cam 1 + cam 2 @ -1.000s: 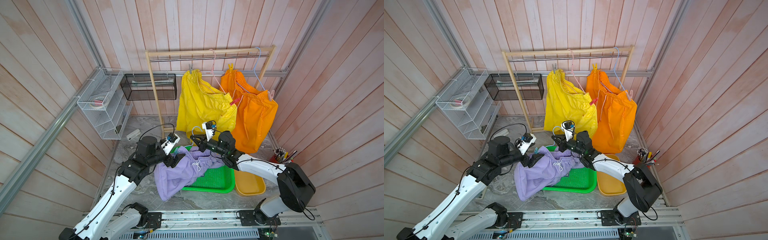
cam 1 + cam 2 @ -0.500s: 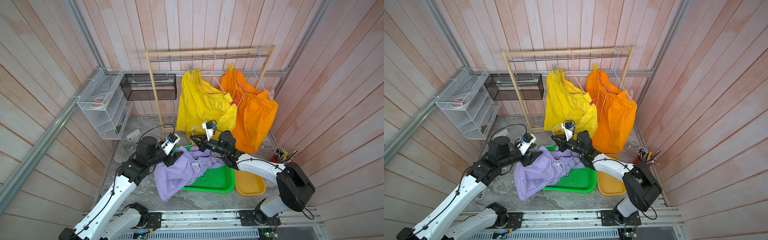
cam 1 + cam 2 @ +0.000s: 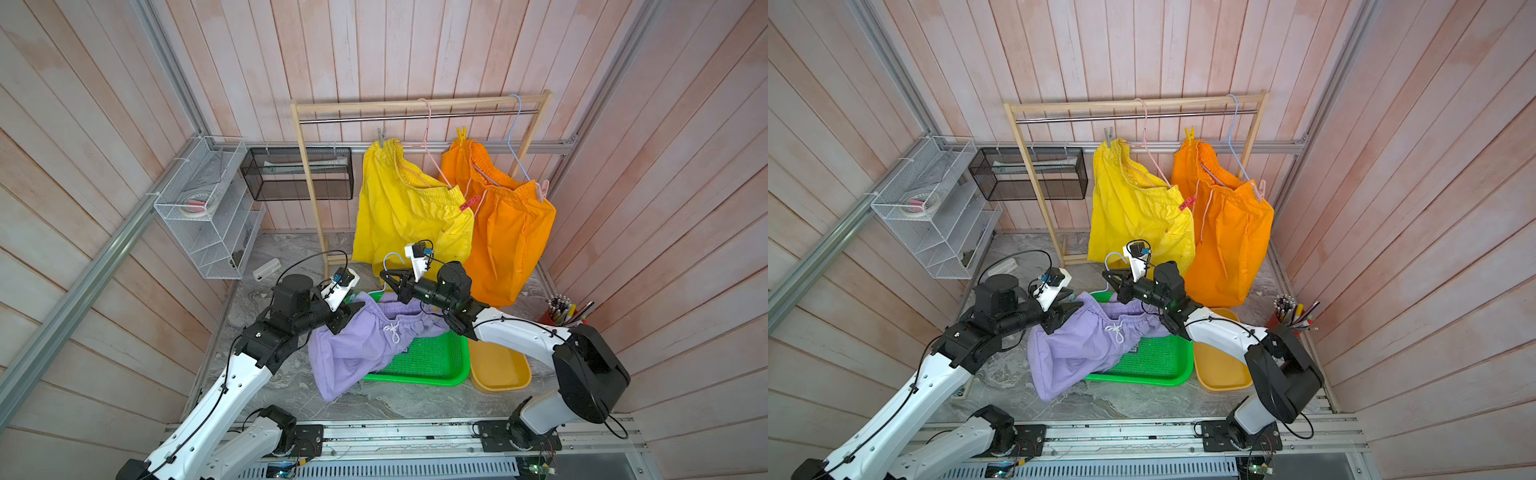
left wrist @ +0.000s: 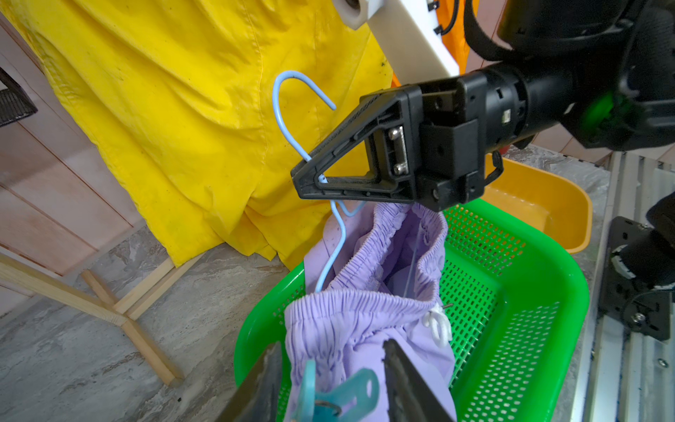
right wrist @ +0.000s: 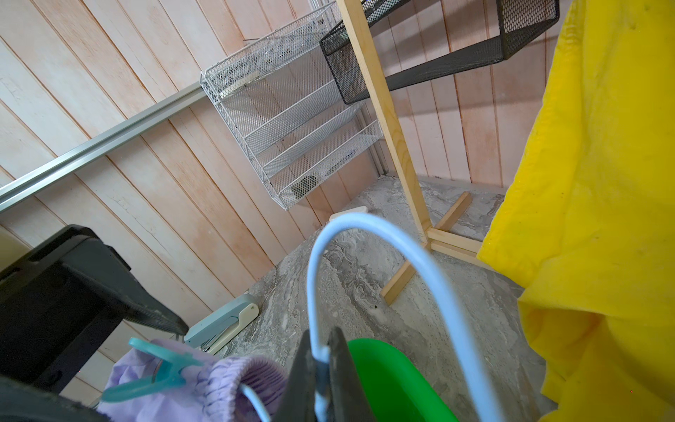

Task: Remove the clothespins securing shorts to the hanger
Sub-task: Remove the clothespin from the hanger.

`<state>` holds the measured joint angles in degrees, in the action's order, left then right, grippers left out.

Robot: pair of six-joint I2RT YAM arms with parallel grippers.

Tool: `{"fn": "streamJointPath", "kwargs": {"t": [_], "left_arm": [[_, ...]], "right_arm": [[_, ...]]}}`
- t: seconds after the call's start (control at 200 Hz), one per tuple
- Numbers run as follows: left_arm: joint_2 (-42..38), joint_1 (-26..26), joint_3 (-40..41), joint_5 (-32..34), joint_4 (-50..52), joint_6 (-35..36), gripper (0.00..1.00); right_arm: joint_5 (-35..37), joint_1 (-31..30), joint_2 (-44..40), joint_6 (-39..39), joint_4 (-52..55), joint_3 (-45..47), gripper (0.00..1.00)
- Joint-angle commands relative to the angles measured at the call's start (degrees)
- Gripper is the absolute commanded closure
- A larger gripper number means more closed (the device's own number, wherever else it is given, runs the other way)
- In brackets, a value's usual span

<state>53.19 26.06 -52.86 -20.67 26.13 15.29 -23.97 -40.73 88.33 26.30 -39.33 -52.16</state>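
L gripper (image 4: 332, 343) jaws, wide a sec ago, now narrowed to bracket the teal plastic clothespin (image 4: 338, 392) on waistband of lilac fabric shorts (image 3: 357, 345) over the green mesh tray (image 3: 415, 380), contact unclear, while R gripper (image 4: 305, 179) stays clamped on the pale-blue wire hanger (image 4: 288, 109), so I judge squeeze-off imminent.
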Motion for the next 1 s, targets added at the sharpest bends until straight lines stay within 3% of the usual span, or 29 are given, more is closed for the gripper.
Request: {"fn": "streamJointPath", "kwargs": {"t": [0.0,0.17,0.305,0.555,0.995], "left_arm": [[-0.1,0.3,1.0,-0.1,-0.6,0.1,0.56],[-0.3,0.4,1.2,0.0,-0.9,0.0,0.62],[-0.1,0.3,1.2,0.0,-1.3,-0.2,0.77],[-1.6,0.4,2.0,-0.6,-3.4,-0.9,0.89],[-7.5,0.3,4.4,3.1,-7.1,-2.1,0.89]], "right_arm": [[-0.9,0.3,1.0,1.1,-3.0,-0.8,1.00],[-0.9,0.3,1.1,1.3,-3.2,-0.7,1.00],[-1.0,0.3,1.3,1.4,-3.2,-0.7,1.00],[-0.8,0.3,1.7,1.5,-3.7,0.1,1.00],[-0.5,0.0,5.4,4.3,-8.6,4.7,1.00]]}}
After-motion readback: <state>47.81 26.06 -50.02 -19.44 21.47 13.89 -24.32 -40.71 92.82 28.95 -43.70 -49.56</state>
